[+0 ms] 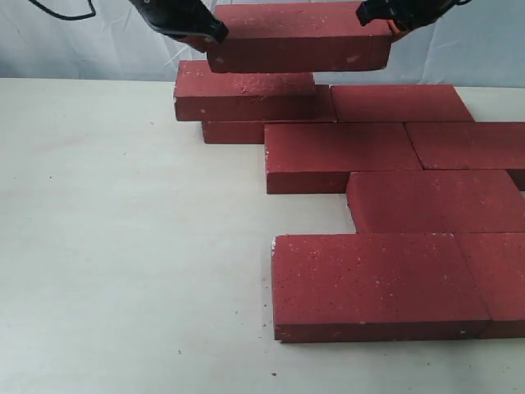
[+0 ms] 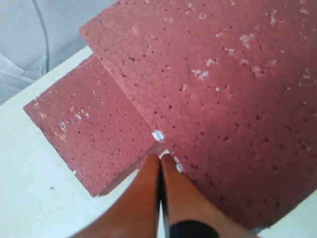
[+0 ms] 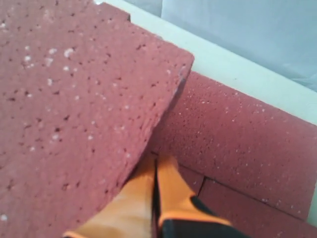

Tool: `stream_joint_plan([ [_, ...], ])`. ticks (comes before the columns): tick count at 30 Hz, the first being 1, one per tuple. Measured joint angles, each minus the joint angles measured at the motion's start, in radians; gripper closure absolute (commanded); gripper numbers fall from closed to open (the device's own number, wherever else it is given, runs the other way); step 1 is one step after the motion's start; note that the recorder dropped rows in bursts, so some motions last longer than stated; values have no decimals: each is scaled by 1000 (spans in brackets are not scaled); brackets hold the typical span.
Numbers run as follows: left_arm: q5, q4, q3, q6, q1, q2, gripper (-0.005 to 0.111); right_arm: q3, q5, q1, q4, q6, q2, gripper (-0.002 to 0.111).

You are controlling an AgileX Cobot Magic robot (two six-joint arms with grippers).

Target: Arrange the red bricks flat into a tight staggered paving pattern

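One red brick [image 1: 299,37] hangs level in the air at the back, clamped by its two ends between my grippers. My left gripper [image 1: 217,33] is shut, its tips pressed to the brick's left end [image 2: 223,99]. At the right end [image 3: 74,109], my right gripper [image 1: 365,12] is shut and pressing too. Nothing lies between either pair of fingers. Right below, a brick [image 1: 246,92] lies stacked on another [image 1: 234,131]. Several more bricks [image 1: 340,156] lie flat in staggered rows down to the nearest one [image 1: 377,283].
The pale table [image 1: 123,246] stretches out to the left of the bricks. A white cloth backdrop [image 1: 82,49] hangs behind the table's far edge. Bricks at the right [image 1: 492,144] run past the frame's edge.
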Motion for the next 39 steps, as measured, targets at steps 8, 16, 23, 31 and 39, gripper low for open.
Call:
stream_joint_plan([
  [8, -77, -9, 263, 0, 0, -171, 107, 270, -86, 43, 4, 6, -160, 109],
  [16, -151, -14, 538, -4, 2, -366, 107, 468, -140, 135, -7, 18, -286, 109],
  [23, -227, -1, 761, -8, 10, -498, 107, 564, -156, 231, -44, 49, -303, 109],
  [31, -330, 2, 979, -19, 26, -588, 107, 633, -180, 321, -71, 97, -303, 109],
  [39, -412, 0, 1124, -23, 121, -592, 107, 684, -243, 430, -56, 131, -303, 109],
])
